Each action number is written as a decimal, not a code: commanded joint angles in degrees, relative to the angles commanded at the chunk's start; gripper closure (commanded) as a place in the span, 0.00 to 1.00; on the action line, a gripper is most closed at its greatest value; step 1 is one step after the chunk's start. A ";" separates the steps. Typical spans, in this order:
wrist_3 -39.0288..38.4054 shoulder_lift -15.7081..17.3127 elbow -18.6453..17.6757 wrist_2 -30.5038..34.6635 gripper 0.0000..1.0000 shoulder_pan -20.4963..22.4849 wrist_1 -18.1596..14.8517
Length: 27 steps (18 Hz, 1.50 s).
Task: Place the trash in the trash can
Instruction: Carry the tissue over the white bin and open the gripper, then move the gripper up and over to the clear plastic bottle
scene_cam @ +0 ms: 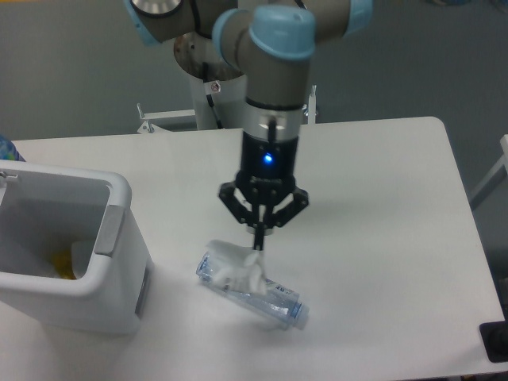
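Observation:
My gripper hangs above the table's middle, shut on the crumpled white wad, which dangles below its fingertips. The wad hangs in front of the clear crinkled plastic bottle, which lies on the table with its bluish cap toward the lower right. The white trash can stands at the left, open at the top, with a grey handle panel on its right side. Something yellow shows inside it.
The arm's base column rises at the back of the white table. A black object sits at the table's lower right corner. A blue-patterned thing shows at the far left edge.

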 joint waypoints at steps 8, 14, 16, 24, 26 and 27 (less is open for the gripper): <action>-4.14 3.34 -0.25 0.88 1.00 -9.67 -0.09; -3.70 3.08 -0.78 0.88 0.76 -14.60 0.00; -3.79 2.99 -0.87 0.70 0.35 -14.78 0.00; -4.05 2.11 -0.17 0.70 0.05 -14.78 0.17; -4.14 0.98 -0.17 0.79 0.02 -13.30 0.61; -4.32 -0.07 0.09 0.79 0.00 -10.76 0.70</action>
